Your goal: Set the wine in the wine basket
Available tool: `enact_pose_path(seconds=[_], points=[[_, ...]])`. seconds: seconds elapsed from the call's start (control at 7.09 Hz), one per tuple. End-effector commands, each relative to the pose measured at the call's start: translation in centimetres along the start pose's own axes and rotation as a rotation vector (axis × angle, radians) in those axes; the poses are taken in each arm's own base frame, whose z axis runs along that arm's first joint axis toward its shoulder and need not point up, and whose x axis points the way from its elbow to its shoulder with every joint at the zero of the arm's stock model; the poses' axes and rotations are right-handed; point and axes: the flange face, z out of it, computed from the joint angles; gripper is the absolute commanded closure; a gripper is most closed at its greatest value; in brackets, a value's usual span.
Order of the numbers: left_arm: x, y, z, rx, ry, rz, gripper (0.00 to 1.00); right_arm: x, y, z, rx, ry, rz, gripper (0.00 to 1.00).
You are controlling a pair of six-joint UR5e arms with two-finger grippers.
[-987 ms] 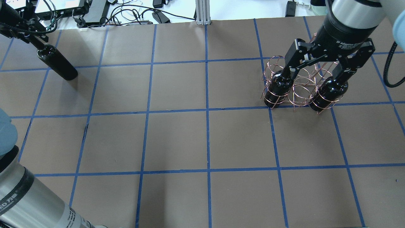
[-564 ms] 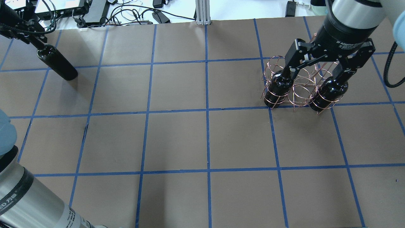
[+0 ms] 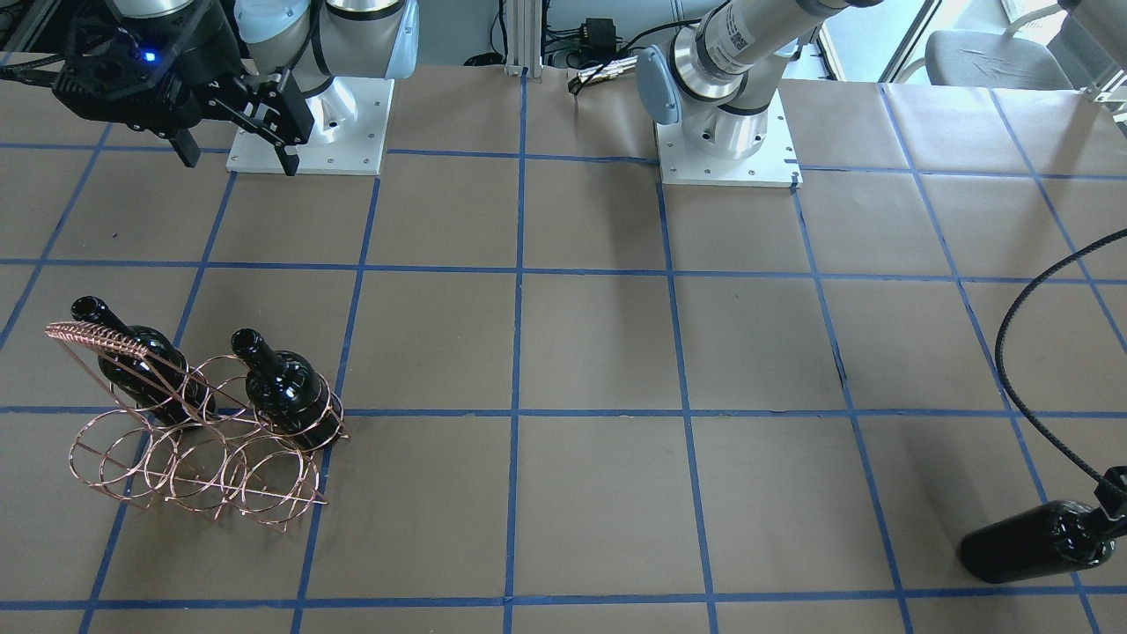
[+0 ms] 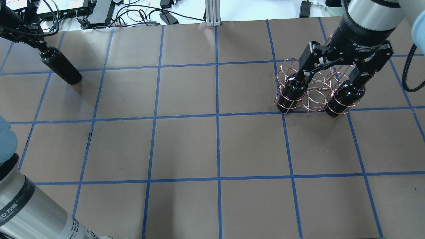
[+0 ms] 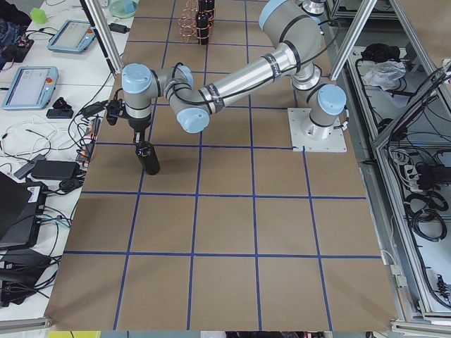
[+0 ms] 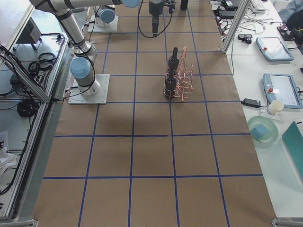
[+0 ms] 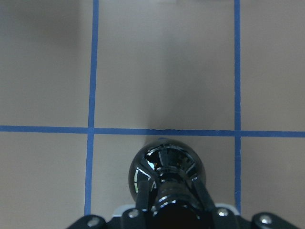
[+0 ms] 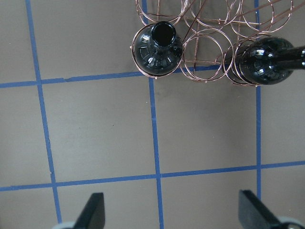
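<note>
Left gripper (image 7: 170, 196): its fingers (image 7: 142, 193) are pressed on the neck of the wine (image 7: 167, 164) from two sides, at the far left corner of the worktop (image 4: 186, 146).
Wine: this black bottle stands upright under the left gripper, well apart from the wine basket (image 4: 315, 98). Its base is down at the worktop with a shadow just beside it, but I cannot tell for sure if it touches.
Right gripper (image 4: 332, 76): spread wide and holding nothing, it hangs high up beside the wine basket.
Wine basket: copper wire rings in two rows, on the far right part of the worktop. Its coiled handle (image 3: 97, 339) rises at an angle.
Bottles in the basket: one black bottle (image 4: 292, 91) and a second black bottle (image 4: 345, 96) stand upright in the two end rings of the row nearer the robot, with one ring between them.
Change from one second ago: the left gripper has closed on the neck, at almost the same place in the overhead view, while the base of the wine is at the same spot. The right gripper is almost at the same place and equally spread. The wine basket and its two bottles have not moved.
</note>
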Motion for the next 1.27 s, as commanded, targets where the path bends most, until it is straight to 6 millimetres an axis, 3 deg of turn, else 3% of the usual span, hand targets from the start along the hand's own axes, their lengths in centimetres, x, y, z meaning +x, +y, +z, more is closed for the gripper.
enact_pose_path(seconds=[0.0, 0.14, 0.28, 0.56, 1.13], points=[[0.9, 0.1, -2.4, 0.026, -0.008, -0.002, 1.00, 0.0, 0.0, 0.0, -0.001, 0.000, 0.000, 0.00], [2.5, 0.0, -4.0, 0.042, -0.018, -0.039, 1.00, 0.0, 0.0, 0.0, -0.002, 0.000, 0.000, 0.00], [6.3, 0.0, -4.6, 0.033, 0.001, -0.067, 1.00, 0.0, 0.0, 0.1, -0.005, 0.000, 0.000, 0.00], [18.1, 2.5, -4.6, -0.003, 0.017, -0.102, 1.00, 0.0, 0.1, 0.1, -0.010, 0.001, -0.002, 0.00], [34.3, 10.0, -7.6, -0.029, 0.047, -0.094, 1.00, 0.0, 0.2, 0.1, -0.011, 0.004, 0.000, 0.00]])
